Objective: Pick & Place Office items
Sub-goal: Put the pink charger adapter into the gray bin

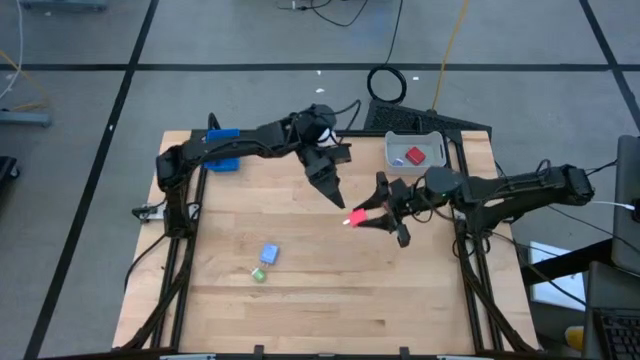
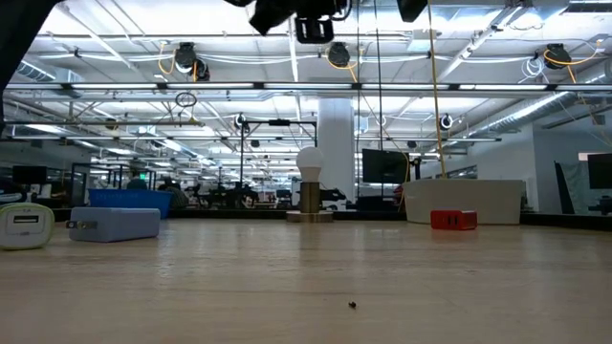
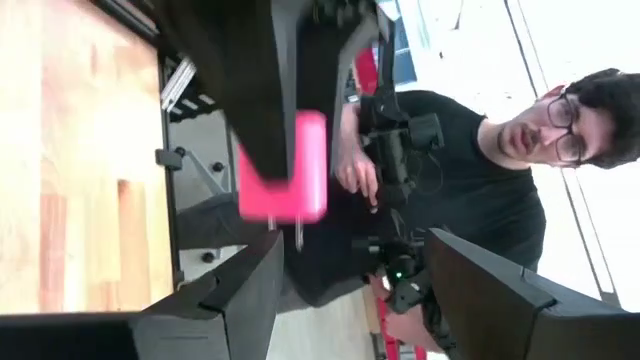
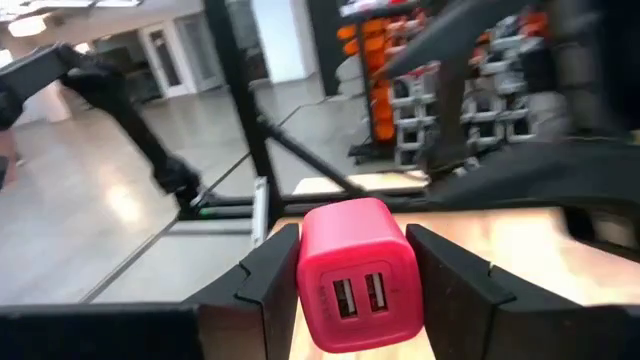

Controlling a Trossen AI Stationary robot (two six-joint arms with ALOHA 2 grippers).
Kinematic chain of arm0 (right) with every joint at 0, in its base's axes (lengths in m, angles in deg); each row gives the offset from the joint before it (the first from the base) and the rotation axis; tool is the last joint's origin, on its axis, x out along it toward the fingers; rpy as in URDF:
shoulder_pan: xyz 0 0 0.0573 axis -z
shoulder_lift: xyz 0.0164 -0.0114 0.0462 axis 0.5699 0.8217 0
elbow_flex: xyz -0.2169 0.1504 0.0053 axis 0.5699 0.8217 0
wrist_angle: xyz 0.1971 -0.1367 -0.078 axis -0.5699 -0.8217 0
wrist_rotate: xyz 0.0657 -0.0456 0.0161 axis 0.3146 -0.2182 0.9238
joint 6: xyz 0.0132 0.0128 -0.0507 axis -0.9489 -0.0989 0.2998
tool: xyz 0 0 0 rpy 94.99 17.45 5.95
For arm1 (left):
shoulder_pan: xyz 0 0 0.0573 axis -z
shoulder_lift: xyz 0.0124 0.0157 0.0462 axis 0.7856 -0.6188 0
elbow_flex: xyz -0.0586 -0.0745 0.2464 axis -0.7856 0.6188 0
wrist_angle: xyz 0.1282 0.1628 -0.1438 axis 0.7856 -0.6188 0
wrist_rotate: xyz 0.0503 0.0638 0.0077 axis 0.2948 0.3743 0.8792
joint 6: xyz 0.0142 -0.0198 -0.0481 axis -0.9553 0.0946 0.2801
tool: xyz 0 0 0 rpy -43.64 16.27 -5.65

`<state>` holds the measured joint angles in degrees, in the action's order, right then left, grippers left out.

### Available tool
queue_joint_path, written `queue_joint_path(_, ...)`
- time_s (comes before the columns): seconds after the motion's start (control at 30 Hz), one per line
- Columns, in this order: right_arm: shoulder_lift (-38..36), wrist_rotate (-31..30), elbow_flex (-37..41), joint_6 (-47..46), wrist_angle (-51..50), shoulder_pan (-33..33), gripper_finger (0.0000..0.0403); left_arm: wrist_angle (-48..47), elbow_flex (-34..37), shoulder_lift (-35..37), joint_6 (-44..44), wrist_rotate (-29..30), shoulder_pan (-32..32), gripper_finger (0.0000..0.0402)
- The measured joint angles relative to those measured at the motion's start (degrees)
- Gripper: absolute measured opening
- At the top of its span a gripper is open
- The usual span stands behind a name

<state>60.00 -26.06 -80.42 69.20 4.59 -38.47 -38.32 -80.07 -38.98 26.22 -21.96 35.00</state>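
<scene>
A pink-red USB charger block (image 4: 355,285) hangs above the middle of the table (image 1: 300,310), with my right gripper (image 1: 366,218) shut on it. My left gripper (image 1: 338,196) hovers just to the left of it and farther back. It is open, and its fingers (image 3: 240,300) stand apart with the charger (image 3: 285,170) in front of them, untouched. A light-blue block (image 1: 268,254) and a green bit (image 1: 259,273) lie flat on the wood at the near left. My right gripper pinches the charger's two side faces (image 4: 312,265) between its two fingers. The fingers lie about level and come from the table's right. The charger is lifted clear of the table, its face with the two USB ports (image 4: 358,297) turned toward my wrist.
A grey tray (image 1: 432,140) at the back right holds a red piece (image 1: 415,156). A blue tray (image 1: 222,150) stands at the back left. The low view shows a white ball on a round base (image 2: 311,191). A person (image 3: 470,190) is at the near side of the table.
</scene>
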Motion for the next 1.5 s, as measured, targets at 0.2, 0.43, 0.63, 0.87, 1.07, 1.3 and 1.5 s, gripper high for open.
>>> queue_joint_path(0.2, -3.78, -0.18, 0.0, 0.02, -5.59, 3.19, 0.0153, -19.39, 0.0, 4.75, -14.41, 8.15, -1.86, 0.0235)
queue_joint_path(0.43, -6.55, -0.34, 0.0, 0.5, -12.86, 8.92, 0.0152, -40.44, 0.0, 12.0, -27.0, 32.88, -2.91, 0.022)
queue_joint_path(0.63, -7.95, -0.47, 0.02, 1.65, -20.48, 17.23, 0.0152, -42.54, 0.0, 18.05, -26.99, 46.34, -2.21, 0.0219)
queue_joint_path(0.87, -10.36, -0.59, -0.07, 2.26, -25.83, 27.32, 0.0152, -47.01, 0.0, 22.76, -26.07, 57.38, -2.21, 0.0218)
queue_joint_path(1.07, -11.06, -0.64, -0.07, 3.72, -32.02, 35.27, 0.0151, -49.25, 0.0, 23.72, -24.91, 62.8, -1.59, 0.0219)
queue_joint_path(1.3, -8.98, -0.57, -0.07, 6.96, -38.08, 41.99, 0.0151, -49.87, 0.0, 23.68, -27.82, 68.29, -0.12, 0.0219)
queue_joint_path(1.5, -6.18, -0.41, -0.07, 7.79, -38.61, 45.99, 0.0151, -54.98, 0.07, 24.39, -28.14, 75.64, 0.05, 0.0218)
